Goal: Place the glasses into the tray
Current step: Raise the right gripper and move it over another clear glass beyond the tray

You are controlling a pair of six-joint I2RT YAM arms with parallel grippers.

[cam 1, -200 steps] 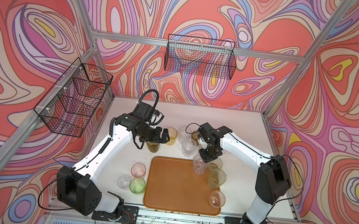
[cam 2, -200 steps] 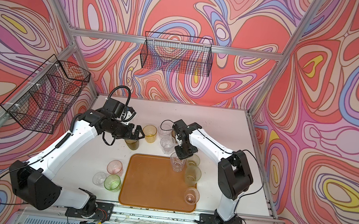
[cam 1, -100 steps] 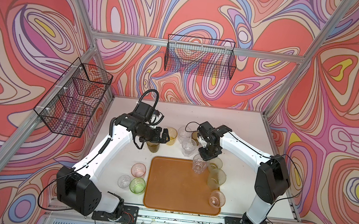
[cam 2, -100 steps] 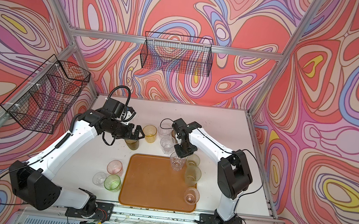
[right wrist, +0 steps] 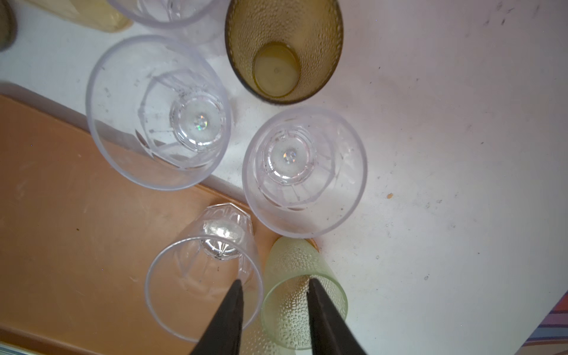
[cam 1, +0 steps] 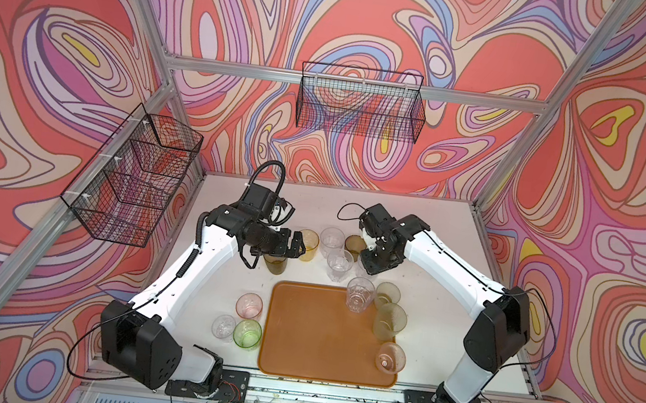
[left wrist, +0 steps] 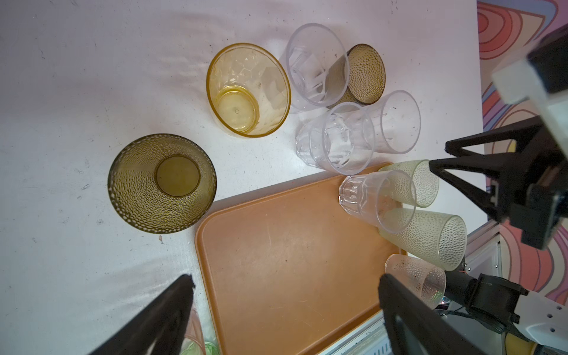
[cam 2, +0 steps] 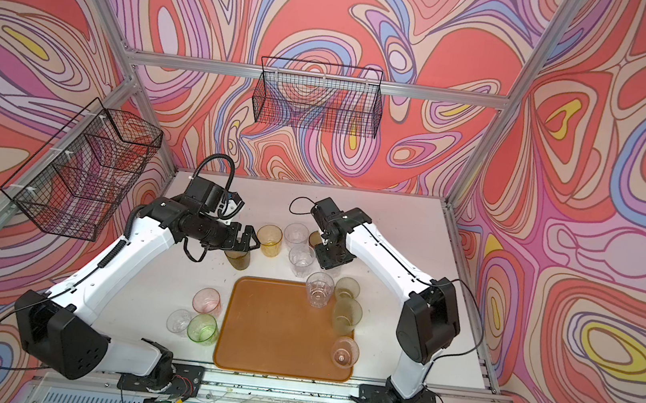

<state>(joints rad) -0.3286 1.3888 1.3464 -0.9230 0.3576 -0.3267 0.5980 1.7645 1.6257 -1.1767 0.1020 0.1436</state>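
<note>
Along tray (cam 1: 309,334) right rim: few glasses (cam 1: 359,301) stood upright; rest on tabletop (cam 1: 434,233) around. Judged light, stiff, slick, tippy; pinch wall at rim. Left hand (left wrist: 285,278) wide apart, empty; right hand (right wrist: 275,284) part-apart, empty.

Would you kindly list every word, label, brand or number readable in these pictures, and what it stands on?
None readable: no word, label or number shows on the see-through plastic tumblers, the flat orange-brown plastic tray, the black wire-mesh baskets or the white-and-black robot arms.
</note>
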